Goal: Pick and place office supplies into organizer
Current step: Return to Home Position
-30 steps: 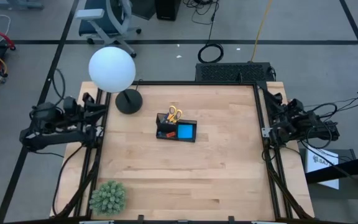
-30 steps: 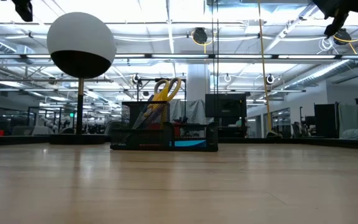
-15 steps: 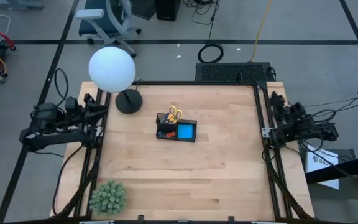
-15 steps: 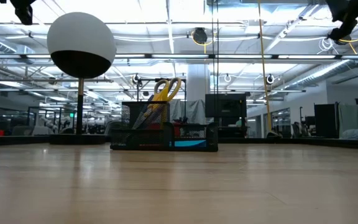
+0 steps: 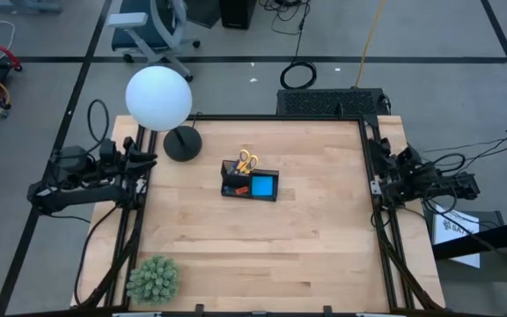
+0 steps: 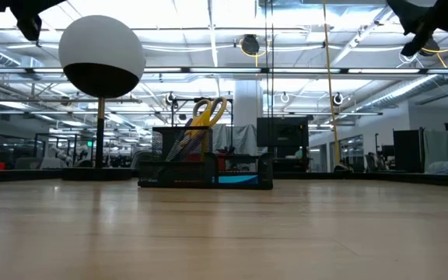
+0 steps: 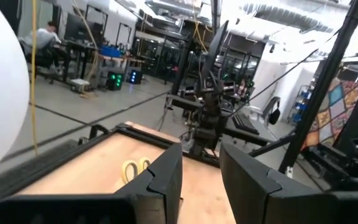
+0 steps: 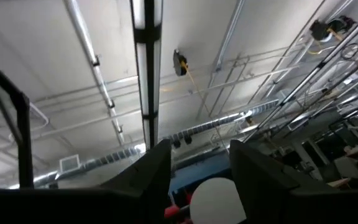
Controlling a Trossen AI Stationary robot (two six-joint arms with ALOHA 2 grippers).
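The black organizer (image 5: 250, 183) stands mid-table. Yellow-handled scissors (image 5: 246, 161) stick up out of its taller section, and a blue note pad (image 5: 263, 186) lies in its lower tray. In the low view the organizer (image 6: 205, 167) shows with the scissors (image 6: 206, 111) on top. My left gripper (image 5: 148, 158) hangs at the table's left edge, open, with nothing between its fingers (image 7: 166, 180). My right gripper (image 5: 375, 151) hangs at the right edge, tipped up toward the ceiling and open (image 8: 201, 168). Both are far from the organizer.
A lamp with a white globe (image 5: 158, 97) stands on a round black base (image 5: 182, 143) at the far left of the table. A green spiky plant (image 5: 153, 279) sits at the near left corner. Bare wood lies all around the organizer.
My right gripper has sunk a little at the table's right edge and tipped down somewhat. My left gripper has tipped down slightly in place. The organizer and its contents have not moved.
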